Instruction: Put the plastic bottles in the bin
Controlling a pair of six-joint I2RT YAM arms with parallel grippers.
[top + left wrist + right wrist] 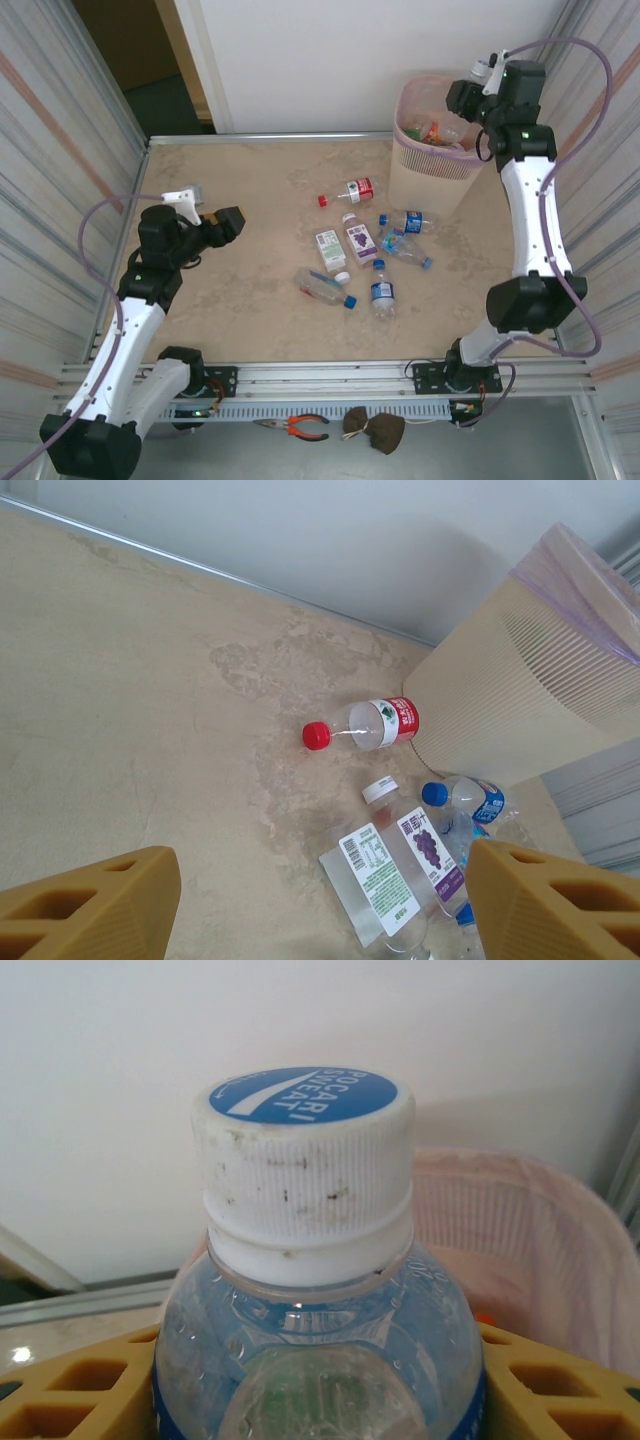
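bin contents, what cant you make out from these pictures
- Top view: inside the bin, partly covered by the right gripper, too small to count.
- Right wrist view: the held bottle body, cut off by the bottom edge.
- Left wrist view: lower bottles, cut off by the bottom edge.

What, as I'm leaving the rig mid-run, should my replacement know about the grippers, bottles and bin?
Left gripper: open, empty, above the table.
Right gripper: shut on a Pocari Sweat bottle, at the pink bin's rim.
Done: several bottles lie in the bin.
Left: drop this one, then pick up about seven more bottles lying on the table.
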